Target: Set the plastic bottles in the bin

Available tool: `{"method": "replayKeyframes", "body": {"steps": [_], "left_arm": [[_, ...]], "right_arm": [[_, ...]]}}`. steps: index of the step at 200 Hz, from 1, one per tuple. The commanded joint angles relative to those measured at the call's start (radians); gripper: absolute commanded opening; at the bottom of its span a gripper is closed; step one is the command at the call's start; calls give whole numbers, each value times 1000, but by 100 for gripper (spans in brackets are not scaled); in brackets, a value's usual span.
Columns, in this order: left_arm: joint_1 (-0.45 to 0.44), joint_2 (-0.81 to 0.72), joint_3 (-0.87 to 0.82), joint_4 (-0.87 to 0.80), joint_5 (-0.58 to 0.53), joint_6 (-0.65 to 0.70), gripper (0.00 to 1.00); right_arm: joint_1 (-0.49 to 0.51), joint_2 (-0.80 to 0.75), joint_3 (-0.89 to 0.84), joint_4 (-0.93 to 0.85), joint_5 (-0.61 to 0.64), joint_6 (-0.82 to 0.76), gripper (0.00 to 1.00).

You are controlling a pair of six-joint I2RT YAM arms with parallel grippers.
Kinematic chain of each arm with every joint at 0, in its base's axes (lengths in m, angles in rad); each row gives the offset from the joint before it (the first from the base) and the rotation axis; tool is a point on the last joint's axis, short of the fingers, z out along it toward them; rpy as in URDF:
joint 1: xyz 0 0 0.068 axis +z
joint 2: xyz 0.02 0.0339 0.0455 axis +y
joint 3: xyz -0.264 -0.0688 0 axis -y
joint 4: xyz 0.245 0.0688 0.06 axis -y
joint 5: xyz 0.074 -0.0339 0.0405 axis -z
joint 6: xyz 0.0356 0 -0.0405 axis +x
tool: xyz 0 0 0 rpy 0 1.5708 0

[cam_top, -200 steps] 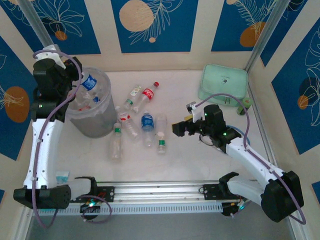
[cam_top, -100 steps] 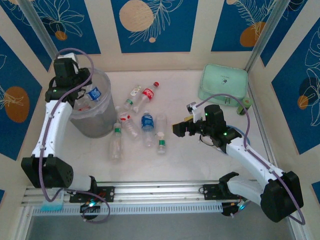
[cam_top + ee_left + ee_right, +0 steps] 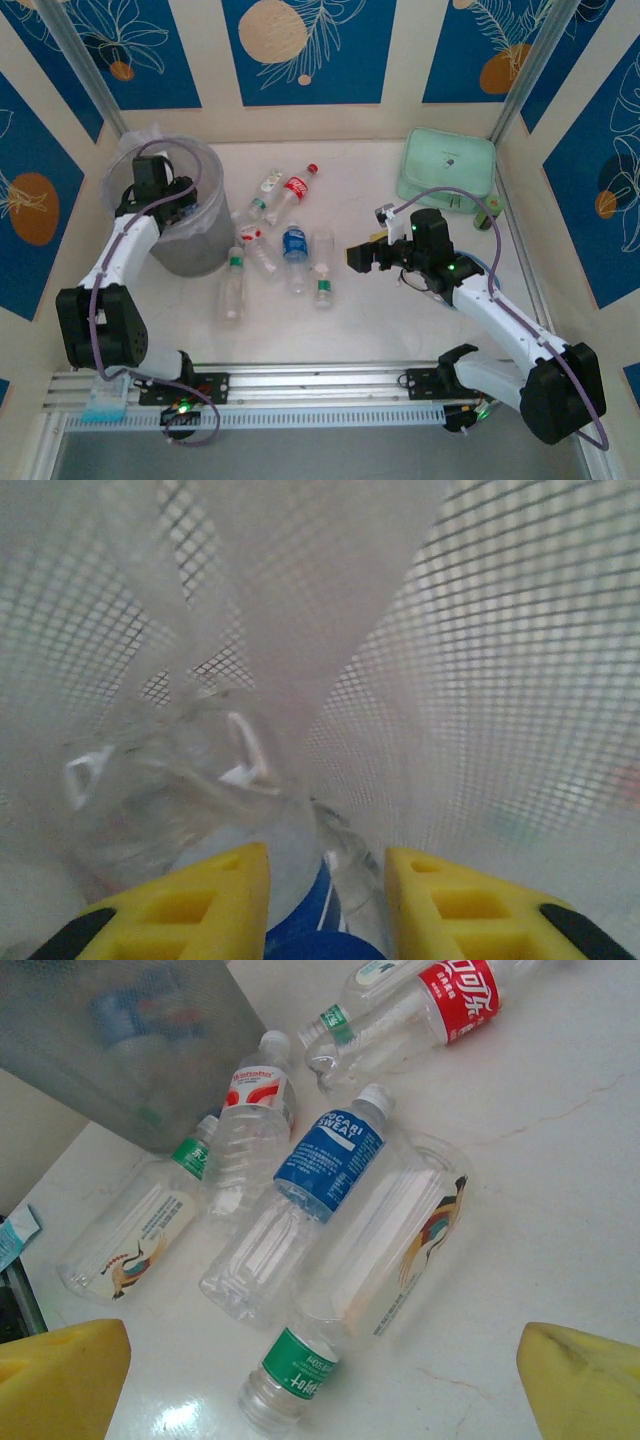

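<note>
The grey mesh bin (image 3: 200, 250) stands at the back left, lined with a clear bag. My left gripper (image 3: 172, 207) reaches down inside it. In the left wrist view this gripper (image 3: 325, 865) is shut on a clear plastic bottle with a blue label (image 3: 305, 910), with the bin's mesh wall (image 3: 520, 680) close around. Several plastic bottles lie on the table beside the bin, among them a red-labelled one (image 3: 295, 187) and a blue-labelled one (image 3: 294, 245). My right gripper (image 3: 360, 258) hovers open just right of them. Below it (image 3: 320, 1390) lie the blue-labelled bottle (image 3: 325, 1165) and a green-banded one (image 3: 380, 1260).
A mint green zip case (image 3: 448, 170) sits at the back right with a small dark green can (image 3: 491, 208) beside it. A metal rail (image 3: 320, 385) runs along the near edge. Patterned walls close in the table on three sides.
The left arm has swung in and down, carrying the blue-labelled bottle from above the bin's rim into the bin. The right arm has not moved.
</note>
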Motion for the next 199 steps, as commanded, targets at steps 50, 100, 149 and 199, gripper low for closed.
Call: {"method": "replayKeyframes", "body": {"steps": [50,100,149,199], "left_arm": [[-3,80,-102,190,162,-104,0],[-3,41,-50,151,166,-78,0],[-3,-84,54,-30,65,18,77],[-2,-199,113,-152,33,91,100]], "right_arm": [[-8,34,36,-30,0,20,99],[-6,76,66,-59,14,48,99],[48,80,75,-143,58,117,99],[118,78,25,-136,122,258,99]]}}
